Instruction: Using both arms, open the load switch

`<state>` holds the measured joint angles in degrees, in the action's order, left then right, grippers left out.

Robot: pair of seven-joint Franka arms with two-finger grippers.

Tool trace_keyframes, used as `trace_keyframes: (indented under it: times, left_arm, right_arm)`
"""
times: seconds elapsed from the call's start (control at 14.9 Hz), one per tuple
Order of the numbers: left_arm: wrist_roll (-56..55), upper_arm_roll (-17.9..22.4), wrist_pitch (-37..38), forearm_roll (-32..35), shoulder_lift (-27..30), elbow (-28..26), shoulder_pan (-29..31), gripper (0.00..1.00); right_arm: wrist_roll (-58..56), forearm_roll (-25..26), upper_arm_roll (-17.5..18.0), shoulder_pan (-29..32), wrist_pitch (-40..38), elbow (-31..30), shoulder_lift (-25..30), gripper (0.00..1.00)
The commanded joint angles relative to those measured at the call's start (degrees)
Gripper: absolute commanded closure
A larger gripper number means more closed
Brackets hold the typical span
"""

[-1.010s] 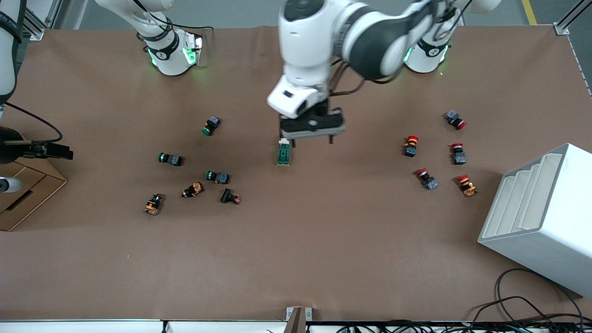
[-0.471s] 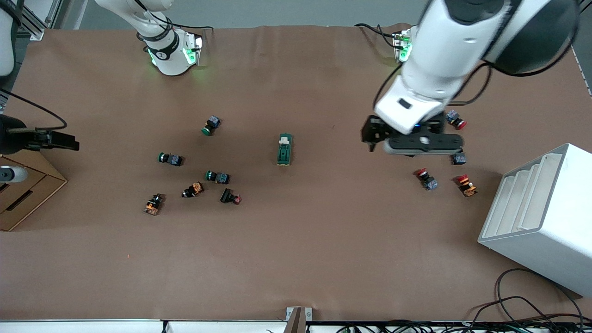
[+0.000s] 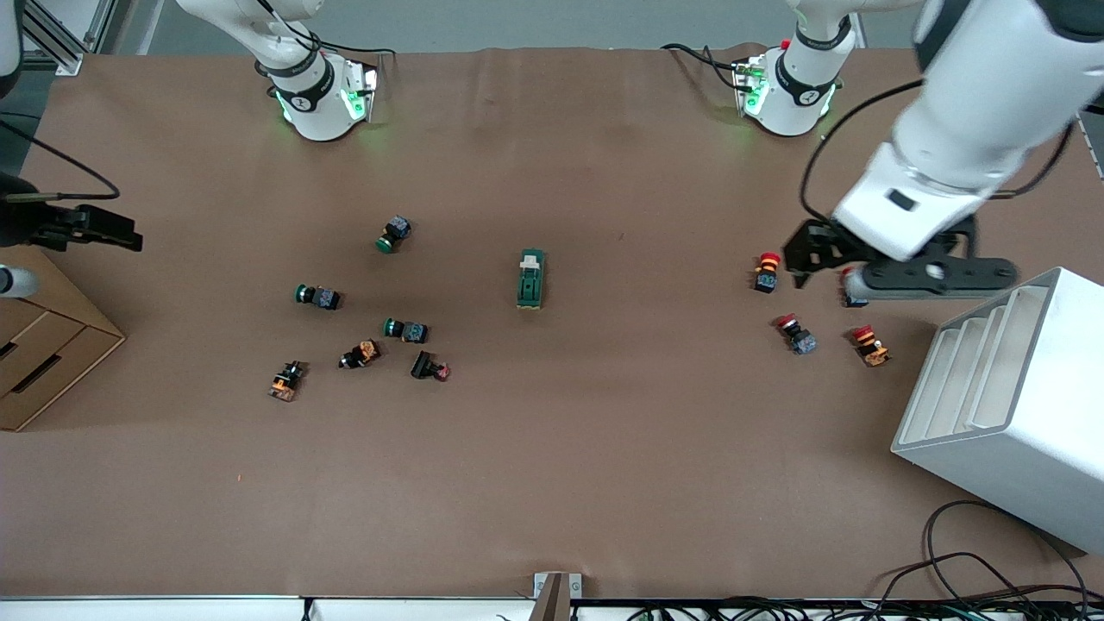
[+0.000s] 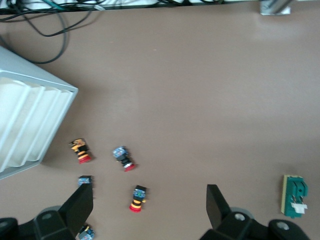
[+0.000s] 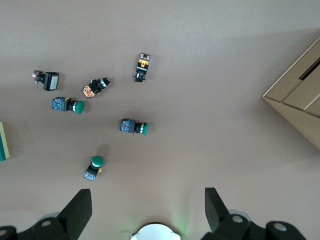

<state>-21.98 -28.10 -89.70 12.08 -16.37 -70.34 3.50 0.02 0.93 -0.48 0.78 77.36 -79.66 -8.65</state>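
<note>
The load switch (image 3: pixel 530 279), a dark-green block with a white tab, lies alone at mid-table; it also shows in the left wrist view (image 4: pixel 294 195), and one edge of it shows in the right wrist view (image 5: pixel 2 141). No gripper touches it. My left gripper (image 3: pixel 906 285) hangs open over the red push buttons toward the left arm's end, and a red-and-yellow button (image 4: pixel 136 198) shows between its fingers (image 4: pixel 148 194). At the right arm's end, my right gripper (image 3: pixel 121 235) is open and empty (image 5: pixel 146 196), above the cardboard box's edge.
Several green and orange push buttons (image 3: pixel 405 329) lie scattered toward the right arm's end. Red ones (image 3: pixel 795 335) lie by a white slotted rack (image 3: pixel 1009 405). A cardboard box (image 3: pixel 43 354) stands at the table's edge. Cables (image 3: pixel 975 561) trail along the table edge nearest the camera.
The left arm has swung from right over the load switch to above the red buttons by the rack. The right gripper has drifted toward the bases' side. The switch stays put.
</note>
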Motion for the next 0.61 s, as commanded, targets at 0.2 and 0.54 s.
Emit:
trace_keyframes:
  times: [0.2, 0.54]
  left_arm:
    - [1.2, -0.1, 0.5, -0.9, 3.1, -1.3, 3.6, 0.0]
    - [8.3, 1.2, 3.7, -1.0, 3.5, -1.4, 3.3, 0.0]
  right_arm:
    - [2.9, 0.0, -0.8, -1.2, 1.0, -4.3, 3.5, 0.0]
    - [2.1, -0.1, -0.7, -0.3, 2.7, -8.6, 9.5, 0.0]
